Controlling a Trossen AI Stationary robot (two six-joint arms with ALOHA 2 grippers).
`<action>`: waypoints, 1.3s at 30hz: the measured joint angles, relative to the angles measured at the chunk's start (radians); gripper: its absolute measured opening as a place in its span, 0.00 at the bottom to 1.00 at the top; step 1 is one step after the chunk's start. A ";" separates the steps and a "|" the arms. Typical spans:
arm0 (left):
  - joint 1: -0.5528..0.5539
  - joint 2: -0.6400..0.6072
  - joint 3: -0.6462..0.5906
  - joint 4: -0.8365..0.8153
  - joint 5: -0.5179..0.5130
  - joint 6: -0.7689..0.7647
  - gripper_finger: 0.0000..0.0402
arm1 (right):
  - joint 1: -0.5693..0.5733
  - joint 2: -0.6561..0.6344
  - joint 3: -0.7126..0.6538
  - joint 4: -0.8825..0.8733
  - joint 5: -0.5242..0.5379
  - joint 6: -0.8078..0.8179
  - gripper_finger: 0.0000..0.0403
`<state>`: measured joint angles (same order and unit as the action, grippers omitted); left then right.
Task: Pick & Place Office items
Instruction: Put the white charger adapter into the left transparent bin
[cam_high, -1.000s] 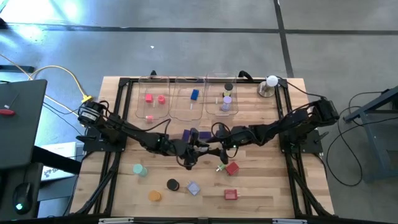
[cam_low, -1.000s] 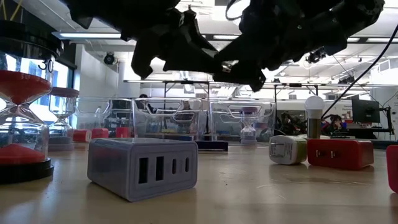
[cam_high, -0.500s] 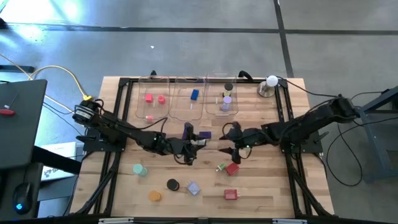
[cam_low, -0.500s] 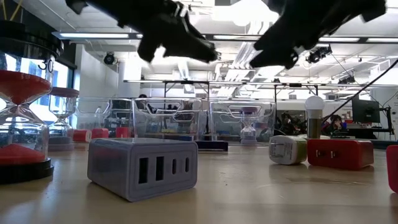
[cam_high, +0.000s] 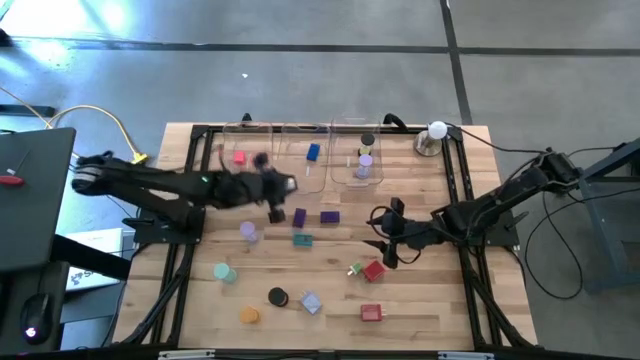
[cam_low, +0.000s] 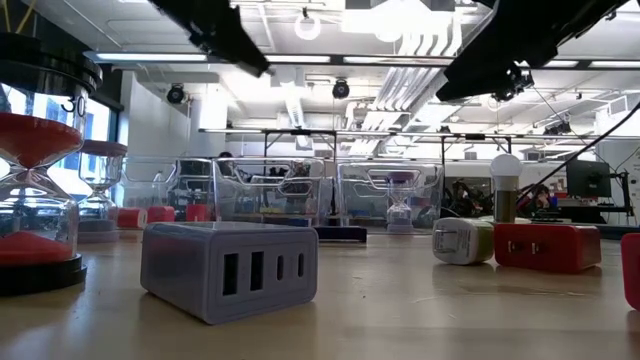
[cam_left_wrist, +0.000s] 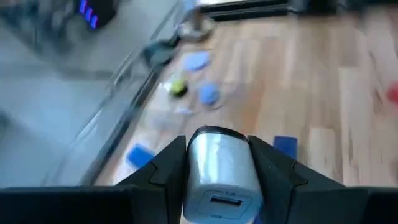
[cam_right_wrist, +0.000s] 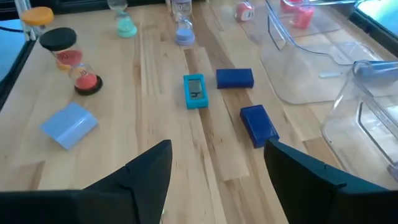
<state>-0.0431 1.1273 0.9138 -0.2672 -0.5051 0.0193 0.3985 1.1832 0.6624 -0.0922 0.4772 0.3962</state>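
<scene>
The left gripper (cam_high: 268, 186) hangs over the near edge of the clear trays (cam_high: 305, 170), its jaws clamped on a white USB charger (cam_left_wrist: 221, 174) that sits squarely between the two fingers. The right gripper (cam_high: 385, 235) waits over the table's (cam_high: 440, 310) right half with its jaws spread and nothing in them. Open wood lies between the arms, where a teal block (cam_high: 302, 239) and two purple blocks (cam_right_wrist: 235, 78) rest near one another, apart from both grippers. Near the front edge sit a red charger (cam_high: 371, 313) and a lilac charger (cam_high: 310, 303).
</scene>
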 joint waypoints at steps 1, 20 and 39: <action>0.034 -0.021 0.000 -0.024 0.008 -0.049 0.33 | 0.000 0.000 0.000 -0.002 0.005 0.001 0.61; 0.402 0.073 -0.001 -0.217 0.043 -0.394 0.34 | -0.001 0.001 -0.081 0.037 0.025 0.060 0.61; 0.528 0.118 -0.001 -0.127 0.189 -0.340 0.34 | -0.002 0.001 -0.127 0.105 0.109 0.072 0.61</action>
<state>0.4851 1.2449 0.9131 -0.3943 -0.3162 -0.3207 0.3965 1.1843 0.5358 0.0128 0.5861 0.4686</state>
